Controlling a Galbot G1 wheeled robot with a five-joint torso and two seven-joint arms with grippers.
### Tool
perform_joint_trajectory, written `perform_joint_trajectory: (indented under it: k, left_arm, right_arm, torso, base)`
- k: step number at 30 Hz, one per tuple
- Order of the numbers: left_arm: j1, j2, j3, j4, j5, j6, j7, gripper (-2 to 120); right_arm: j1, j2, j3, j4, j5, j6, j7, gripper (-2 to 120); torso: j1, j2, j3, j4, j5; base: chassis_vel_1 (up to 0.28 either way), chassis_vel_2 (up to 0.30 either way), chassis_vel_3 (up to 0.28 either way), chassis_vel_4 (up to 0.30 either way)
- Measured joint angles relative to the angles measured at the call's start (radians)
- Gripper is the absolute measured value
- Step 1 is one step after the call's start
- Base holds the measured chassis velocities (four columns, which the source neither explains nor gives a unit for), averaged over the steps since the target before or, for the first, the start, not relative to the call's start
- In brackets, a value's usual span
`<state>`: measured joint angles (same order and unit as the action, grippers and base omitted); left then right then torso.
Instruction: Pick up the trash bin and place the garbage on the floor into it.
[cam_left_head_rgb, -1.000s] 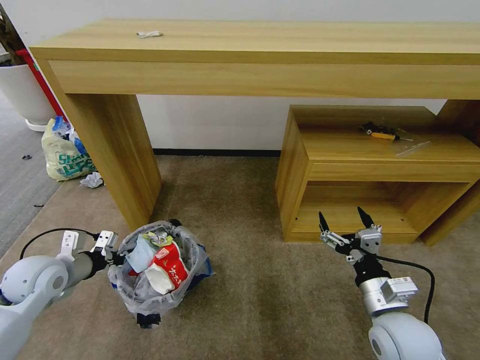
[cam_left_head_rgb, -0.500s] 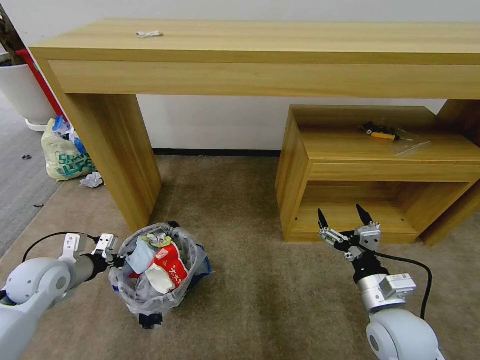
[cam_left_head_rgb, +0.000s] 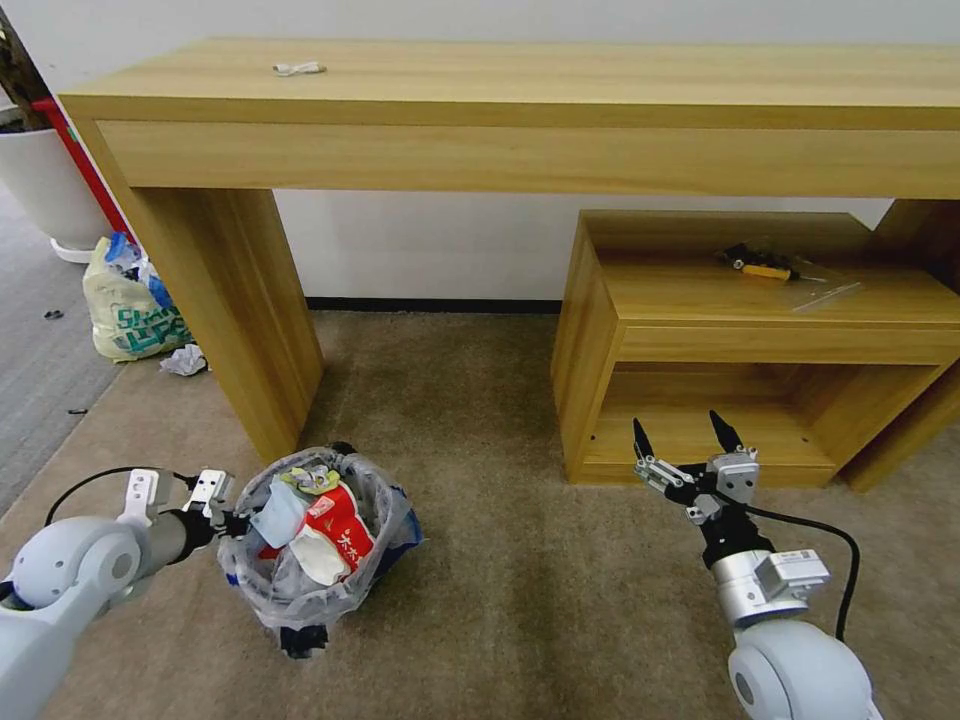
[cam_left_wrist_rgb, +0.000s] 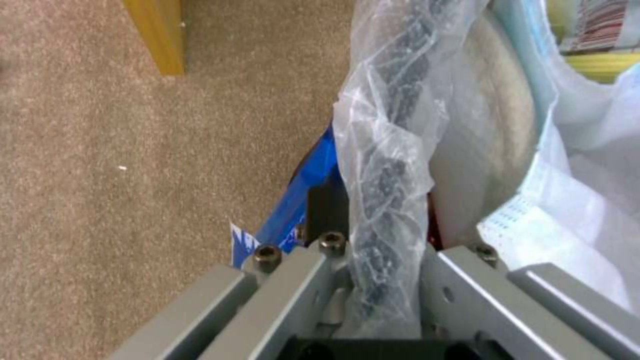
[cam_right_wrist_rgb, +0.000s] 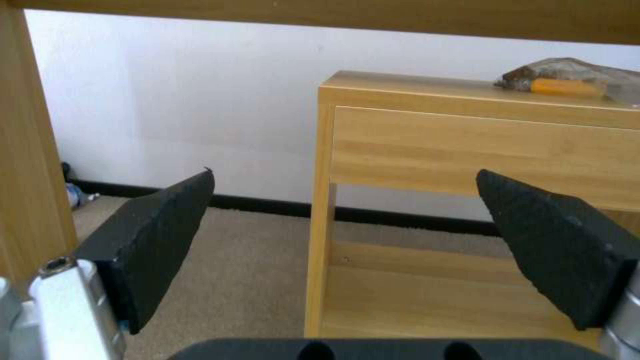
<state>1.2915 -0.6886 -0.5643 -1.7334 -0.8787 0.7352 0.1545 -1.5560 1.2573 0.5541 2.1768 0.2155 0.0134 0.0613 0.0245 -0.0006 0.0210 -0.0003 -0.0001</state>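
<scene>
The trash bin (cam_left_head_rgb: 292, 598), black with a clear crinkly liner, is low at the carpet by the table leg; whether it touches the floor is unclear. It holds garbage: a crushed red carton (cam_left_head_rgb: 340, 532), white and pale-blue paper. My left gripper (cam_left_head_rgb: 232, 522) is shut on the bin's near-left rim, and the left wrist view shows the bagged rim (cam_left_wrist_rgb: 390, 150) pinched between the fingers (cam_left_wrist_rgb: 320, 280). My right gripper (cam_left_head_rgb: 680, 446) hangs open and empty in front of the low shelf, its black fingertips (cam_right_wrist_rgb: 160, 240) wide apart. A crumpled tissue (cam_left_head_rgb: 184, 360) lies on the floor at far left.
A long wooden table (cam_left_head_rgb: 520, 150) spans the back, its left leg (cam_left_head_rgb: 240, 320) just behind the bin. A low wooden shelf unit (cam_left_head_rgb: 740, 340) stands at the right with a yellow-handled tool (cam_left_head_rgb: 765, 268) on it. A yellowish shopping bag (cam_left_head_rgb: 130, 305) and a white planter (cam_left_head_rgb: 45, 185) are at far left.
The left gripper and the bin have sunk slightly and drifted toward me. The right gripper has eased a little left, still open.
</scene>
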Motion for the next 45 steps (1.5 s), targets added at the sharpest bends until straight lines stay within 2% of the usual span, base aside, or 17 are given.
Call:
perform_joint_trajectory:
  k: [5, 7, 8, 11, 12, 14, 16, 18, 20, 23, 24, 28, 31, 45]
  left_arm:
    - [0.001, -0.001, -0.004, -0.006, 0.008, 0.0, 0.004, 9]
    - [0.001, -0.002, -0.006, -0.006, 0.012, 0.0, 0.011, 21]
    - [0.001, -0.002, -0.006, -0.006, 0.012, 0.0, 0.011, 21]
    - [-0.001, -0.003, -0.008, -0.006, 0.013, 0.0, 0.015, 34]
    - [-0.001, -0.003, -0.008, -0.006, 0.013, 0.0, 0.015, 34]
    - [-0.001, -0.004, -0.011, -0.006, 0.013, 0.0, 0.016, 46]
    - [-0.001, -0.004, -0.012, -0.006, 0.013, 0.0, 0.017, 49]
    - [0.001, -0.005, -0.016, -0.007, 0.014, 0.0, 0.022, 59]
    - [0.002, -0.005, -0.017, -0.007, 0.014, 0.0, 0.023, 62]
    - [0.005, -0.004, -0.027, -0.003, 0.019, 0.0, 0.034, 79]
    - [0.005, -0.004, -0.027, -0.003, 0.019, 0.0, 0.034, 79]
    - [0.015, 0.001, -0.046, -0.005, 0.019, 0.0, 0.059, 95]
    - [0.022, 0.004, -0.054, -0.017, 0.011, 0.0, 0.061, 99]
    - [0.043, 0.032, -0.087, -0.06, 0.002, 0.0, 0.084, 100]
  right_arm:
    - [0.001, -0.003, -0.001, -0.001, 0.0, 0.0, 0.0, 100]
    - [0.001, -0.005, -0.001, -0.003, 0.0, 0.0, 0.0, 100]
    - [0.001, -0.005, -0.001, -0.003, 0.0, 0.0, 0.0, 100]
    - [-0.001, -0.006, -0.002, -0.003, 0.0, 0.0, 0.001, 100]
    - [-0.001, -0.006, -0.002, -0.003, 0.0, 0.0, 0.001, 100]
    - [-0.001, -0.006, -0.003, -0.003, 0.001, 0.0, 0.001, 100]
    - [-0.001, -0.007, -0.003, -0.003, 0.001, 0.0, 0.002, 100]
    - [0.0, -0.009, -0.003, -0.003, 0.001, 0.0, 0.002, 100]
    - [0.001, -0.009, -0.003, -0.003, 0.002, 0.0, 0.002, 100]
    - [0.003, -0.008, -0.005, -0.006, 0.003, 0.0, 0.003, 100]
    - [0.003, -0.008, -0.005, -0.006, 0.003, 0.0, 0.003, 100]
    - [0.006, -0.008, -0.008, -0.009, 0.006, -0.001, 0.003, 100]
    - [0.009, -0.009, -0.009, -0.012, 0.007, -0.001, 0.003, 100]
    - [0.012, -0.006, -0.021, -0.015, 0.008, -0.003, 0.004, 100]
  torso:
    - [0.0, 0.0, 0.0, -0.0001, 0.0001]
    - [0.0, 0.0, 0.0, 0.0, 0.0001]
    - [0.0, 0.0, 0.0, 0.0, 0.0001]
    - [0.0, 0.0, 0.0, 0.0, 0.0]
    - [0.0, 0.0, 0.0, 0.0, 0.0]
    - [0.0, 0.0, 0.0, 0.0, 0.0001]
    - [0.0, 0.0, 0.0, 0.0, 0.0001]
    - [0.0, 0.0, 0.0, 0.0, 0.0]
    - [0.0, 0.0, 0.0, 0.0, 0.0001]
    - [0.0, 0.0, 0.0, 0.0, 0.0]
    - [0.0, 0.0, 0.0, 0.0, 0.0]
    - [0.0, 0.0, 0.0, 0.0001, 0.0]
    - [0.0, 0.0, 0.0, 0.0001, 0.0]
    - [0.0, 0.0, 0.0, 0.0, 0.0]
  base:
    - [0.0, 0.0, 0.0, 0.0]
    - [0.0, 0.0, 0.0, 0.0]
    - [0.0, 0.0, 0.0, 0.0]
    - [0.0, 0.0, 0.0, 0.0]
    - [0.0, 0.0, 0.0, 0.0]
    - [0.0, 0.0, 0.0, 0.0]
    - [0.0, 0.0, 0.0, 0.0]
    - [0.0, 0.0, 0.0, 0.0]
    - [0.0, 0.0, 0.0, 0.0]
    - [0.0, 0.0, 0.0, 0.0]
    - [0.0, 0.0, 0.0, 0.0]
    - [0.0, 0.0, 0.0, 0.0]
    - [0.0, 0.0, 0.0, 0.0]
    - [0.0, 0.0, 0.0, 0.0]
